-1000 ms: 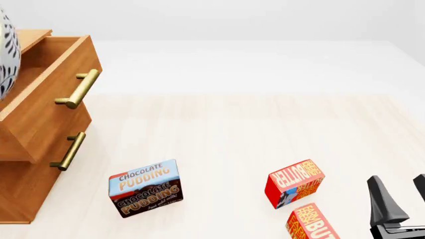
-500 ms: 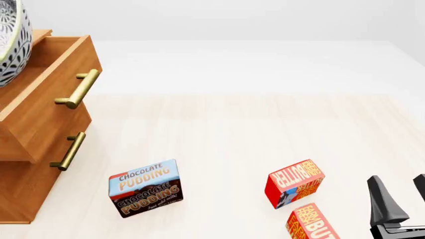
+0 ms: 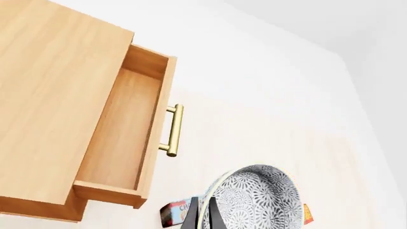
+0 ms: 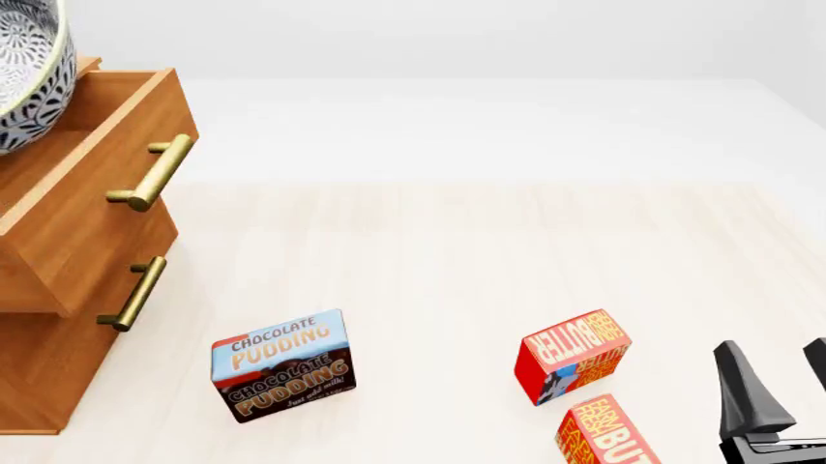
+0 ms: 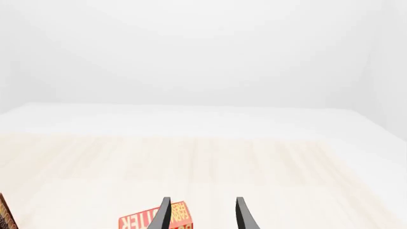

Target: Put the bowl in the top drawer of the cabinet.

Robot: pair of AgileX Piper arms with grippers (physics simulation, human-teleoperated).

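Note:
The speckled white-grey bowl (image 4: 29, 82) hangs tilted at the far left edge of the front view, above the pulled-out top drawer (image 4: 97, 193) of the orange-brown cabinet (image 4: 39, 367). In the left wrist view my left gripper (image 3: 205, 217) is shut on the rim of the bowl (image 3: 254, 200), off to the side of the empty open top drawer (image 3: 121, 136) and past its brass handle (image 3: 173, 130). My right gripper (image 4: 781, 382) stands open and empty at the near right; the right wrist view shows its fingers apart (image 5: 202, 217).
The lower drawer, with its brass handle (image 4: 133, 293), is closed. A chocolate pudding box (image 4: 281, 364) stands in front of the cabinet. Two red butter boxes (image 4: 572, 355) (image 4: 606, 435) lie beside my right gripper, one showing between its fingers (image 5: 152, 218).
The bowl has moved a little to the right over the open drawer and tipped, so more of its inside shows. The right arm and the boxes have not moved.

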